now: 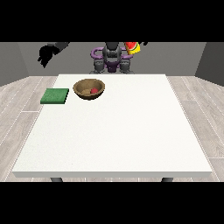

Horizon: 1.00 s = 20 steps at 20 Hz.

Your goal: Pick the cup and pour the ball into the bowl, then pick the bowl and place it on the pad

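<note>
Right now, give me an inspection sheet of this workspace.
Surface: large white table, mostly bare.
Job's things: brown wooden bowl at the far side, a small red ball inside; flat green square pad on the table's edge at the view's left of the bowl, apart from it; yellow and red cup raised and tilted, at the view's right.
Clutter: nothing seen.
Hands: black hand at the view's left raised, holding nothing; the other mostly hidden.
Cables: nothing seen.
Surroundings: wood-plank floor, grey walls.

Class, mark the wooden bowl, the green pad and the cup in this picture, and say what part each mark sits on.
wooden bowl [79, 90]: front view, on its outer wall at the left.
green pad [55, 96]: front view, middle of its top face.
cup [133, 47]: front view, on its yellow and red side, raised near the top edge.
</note>
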### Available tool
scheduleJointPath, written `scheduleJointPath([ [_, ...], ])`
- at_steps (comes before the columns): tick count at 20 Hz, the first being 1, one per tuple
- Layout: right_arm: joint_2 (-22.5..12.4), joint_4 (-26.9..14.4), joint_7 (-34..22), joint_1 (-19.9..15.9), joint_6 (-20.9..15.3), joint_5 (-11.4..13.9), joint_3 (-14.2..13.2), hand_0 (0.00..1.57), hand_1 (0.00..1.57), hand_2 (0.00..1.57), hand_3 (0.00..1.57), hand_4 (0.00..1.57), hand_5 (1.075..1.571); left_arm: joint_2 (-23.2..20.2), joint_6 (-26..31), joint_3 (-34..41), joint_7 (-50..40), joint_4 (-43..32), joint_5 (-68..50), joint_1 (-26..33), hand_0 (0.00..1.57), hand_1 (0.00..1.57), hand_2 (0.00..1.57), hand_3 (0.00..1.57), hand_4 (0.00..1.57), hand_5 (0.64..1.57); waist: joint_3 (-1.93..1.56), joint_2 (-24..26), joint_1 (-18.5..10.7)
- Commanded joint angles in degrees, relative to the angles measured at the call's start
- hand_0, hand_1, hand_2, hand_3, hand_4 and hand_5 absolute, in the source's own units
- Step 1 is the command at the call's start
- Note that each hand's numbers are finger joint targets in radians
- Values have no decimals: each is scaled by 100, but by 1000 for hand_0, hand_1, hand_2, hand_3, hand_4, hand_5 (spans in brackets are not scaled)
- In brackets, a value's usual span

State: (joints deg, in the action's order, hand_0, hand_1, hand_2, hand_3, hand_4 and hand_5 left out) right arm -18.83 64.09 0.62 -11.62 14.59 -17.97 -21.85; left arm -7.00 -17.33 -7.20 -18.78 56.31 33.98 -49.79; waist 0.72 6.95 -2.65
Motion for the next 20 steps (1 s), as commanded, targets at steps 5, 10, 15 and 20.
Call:
scheduleJointPath([
  [5,677,-23,283,199,-666,233,123,0,0,0,0,719,1565,-696,1807,2010,1060,653,-2975,264,0,0,0,0,1053,1567,-43,-427,-524],
  [10,1008,-159,591,153,-787,268,219,0,0,0,0,737,1565,-1523,2918,2683,1011,559,-3817,241,0,0,0,0,1055,1558,-68,-678,-619],
  [15,1118,-872,1277,34,-644,398,300,0,0,0,0,701,1565,-1700,3175,2821,1159,712,-4086,598,0,0,0,0,1023,1560,-75,-1055,-533],
  [20,756,-1774,1837,-337,-261,275,86,0,0,0,0,582,1558,-2142,3391,2980,885,1058,-4363,733,0,0,0,0,1001,1542,-77,-1165,-511],
])
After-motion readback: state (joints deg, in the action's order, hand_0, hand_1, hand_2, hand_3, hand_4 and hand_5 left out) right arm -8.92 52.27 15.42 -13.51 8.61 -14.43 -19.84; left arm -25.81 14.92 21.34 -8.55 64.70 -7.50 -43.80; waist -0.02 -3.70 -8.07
